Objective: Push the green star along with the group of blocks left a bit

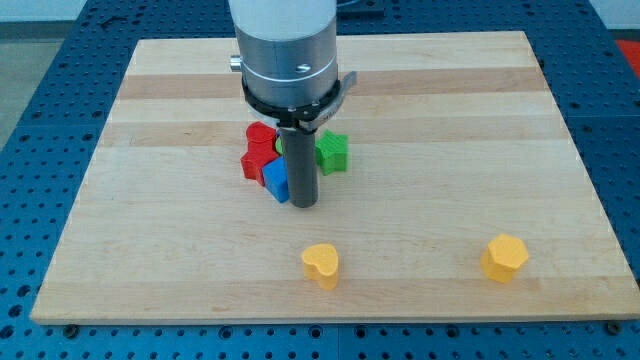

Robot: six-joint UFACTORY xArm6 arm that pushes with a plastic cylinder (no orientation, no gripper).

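The green star (333, 152) lies near the board's middle, just to the view's right of my rod. My tip (304, 204) rests on the board just below the star's left side and right beside the blue block (277, 181). A group of blocks sits left of the rod: two red blocks (258, 150) and the blue block below them. A sliver of yellow-green block (281, 144) shows between the red blocks and the rod. The rod hides part of the group.
A yellow heart-shaped block (321, 265) lies near the view's bottom centre. A yellow hexagon block (504, 258) lies at the bottom right. The wooden board (150, 250) sits on a blue perforated table. The arm's wide body hangs over the board's top centre.
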